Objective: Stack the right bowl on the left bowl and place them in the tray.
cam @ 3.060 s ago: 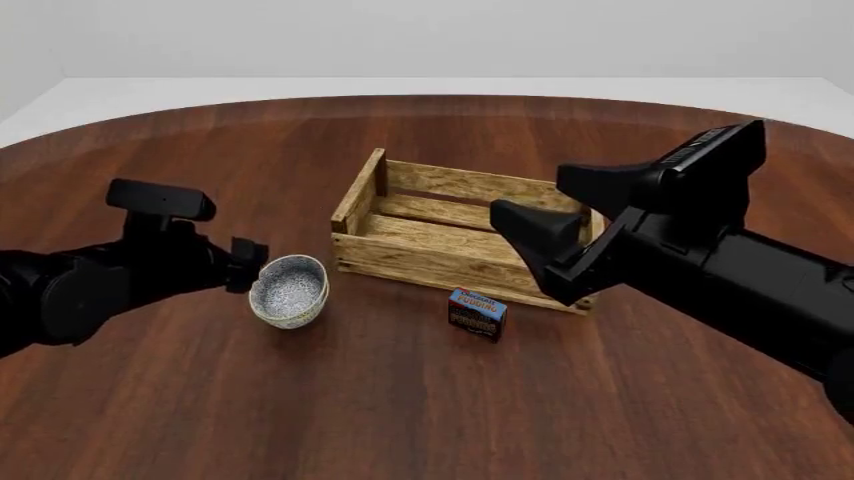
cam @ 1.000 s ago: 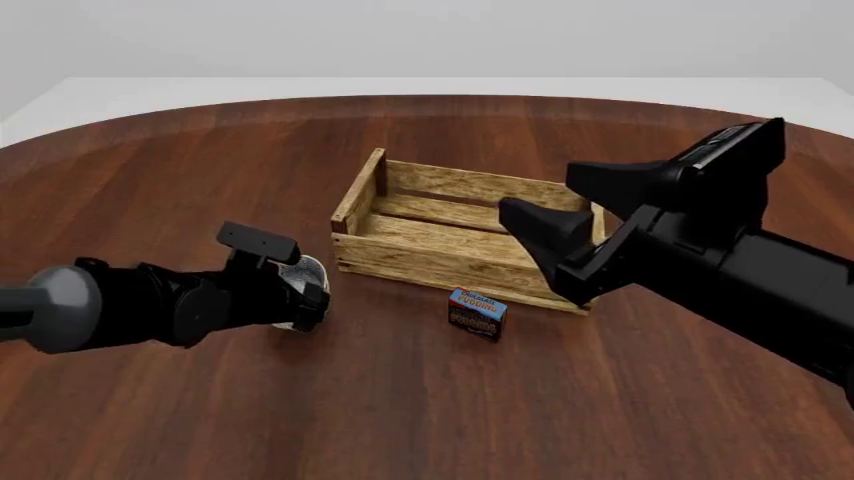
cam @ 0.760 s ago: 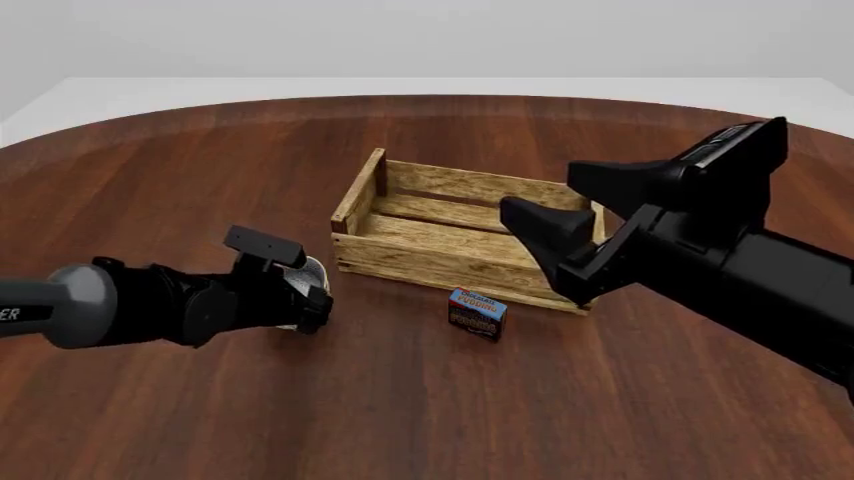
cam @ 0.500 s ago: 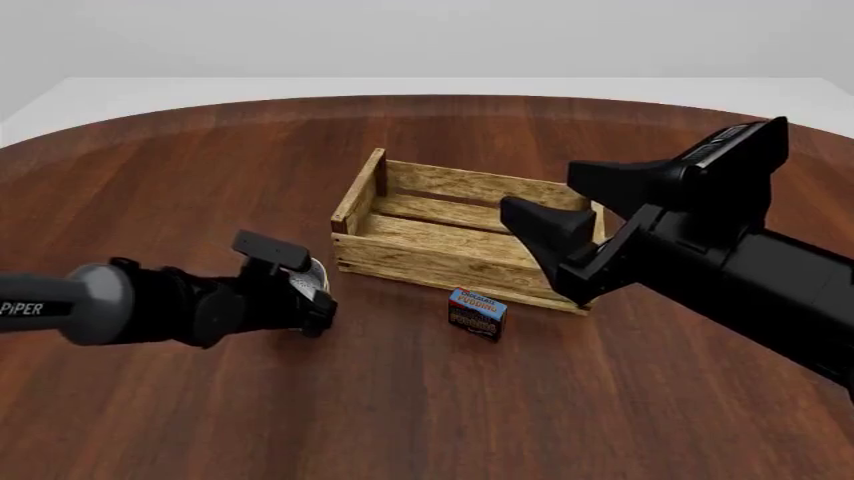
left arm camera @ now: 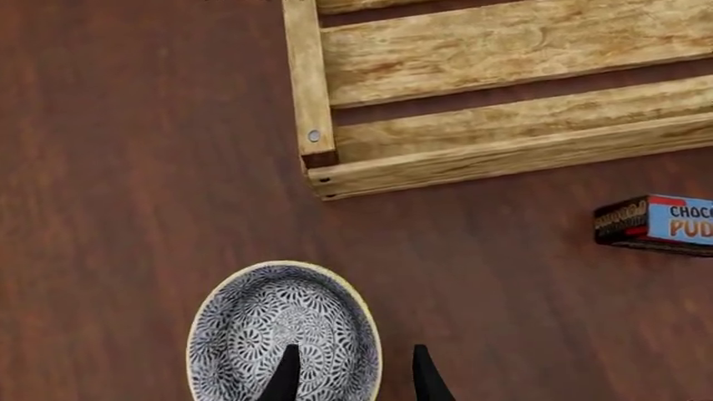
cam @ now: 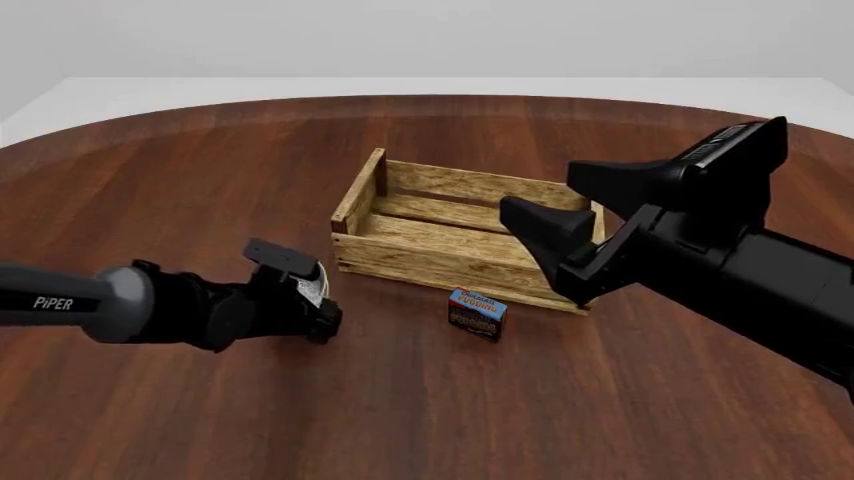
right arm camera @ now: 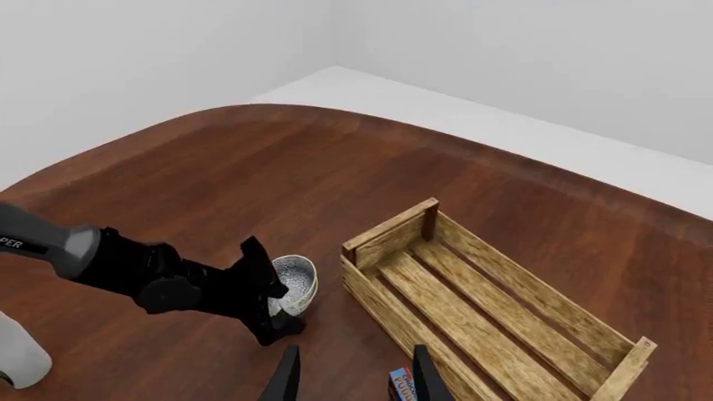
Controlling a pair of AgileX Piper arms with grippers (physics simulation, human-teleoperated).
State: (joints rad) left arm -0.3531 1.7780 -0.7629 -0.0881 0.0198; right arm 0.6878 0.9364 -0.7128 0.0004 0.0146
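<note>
Two black Piper arms, matte plastic look, no cables or screws visible.

Left arm (cam: 160, 310): black body w/ a grey rounded tube section marked "PIPER" in white; small flat black camera block on top nr the wrist. Right arm (cam: 721, 270): all black, bulky angular housings, wedge-shaped. Fingertips (left arm camera: 284, 380) thin, black, pointed in both wrist views.
</note>
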